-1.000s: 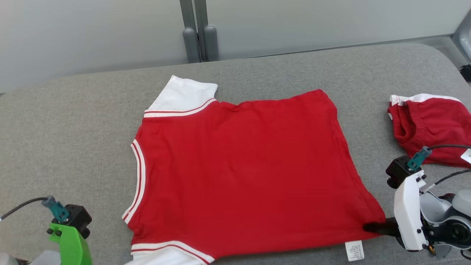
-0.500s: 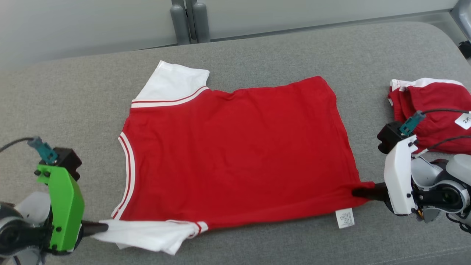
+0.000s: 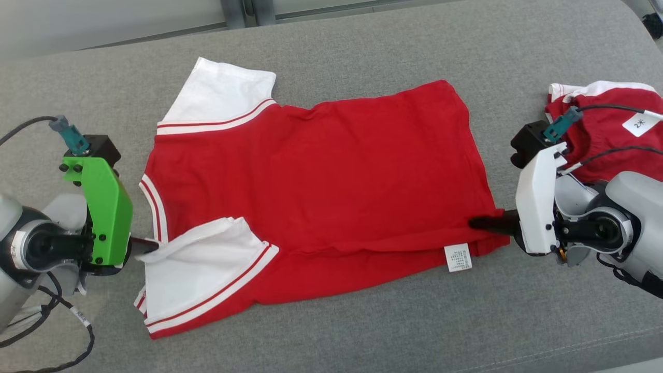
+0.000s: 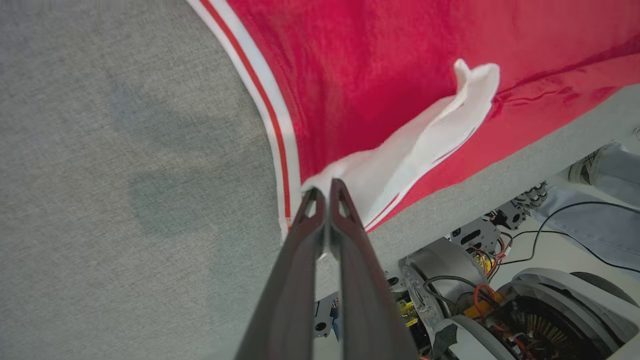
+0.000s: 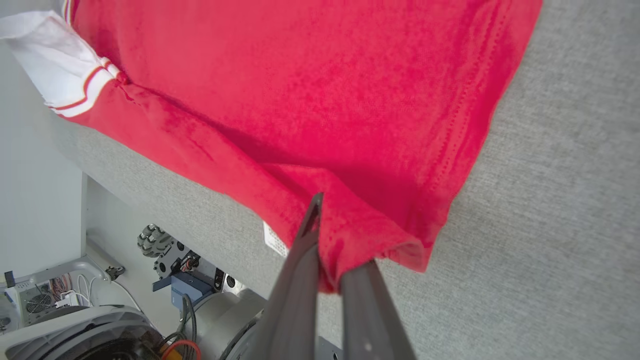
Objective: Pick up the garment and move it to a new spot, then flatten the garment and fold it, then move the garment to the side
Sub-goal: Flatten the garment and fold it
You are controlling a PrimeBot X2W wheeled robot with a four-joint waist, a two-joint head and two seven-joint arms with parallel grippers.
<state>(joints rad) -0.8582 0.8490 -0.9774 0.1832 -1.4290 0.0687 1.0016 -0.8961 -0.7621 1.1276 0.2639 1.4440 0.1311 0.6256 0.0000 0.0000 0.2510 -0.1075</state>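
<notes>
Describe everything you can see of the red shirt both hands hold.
The shirt is red knit with white sleeves and white-and-red striped trim at neck and shoulders. It lies on the grey table, neck towards the left. Its near edge is lifted and partly folded over the body: the left hand pinches the near sleeve, the right hand the near hem corner. A white tag shows near that corner.

grey padded table (image 3: pixel 362 52); red shirt (image 3: pixel 321 171), second garment (image 3: pixel 601 129)

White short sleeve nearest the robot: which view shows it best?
Head view: the whole white short sleeve lies folded over the red T-shirt, left gripper pinching its corner. Left wrist view foreshortens it beyond the shut fingers; right wrist view catches one end.
</notes>
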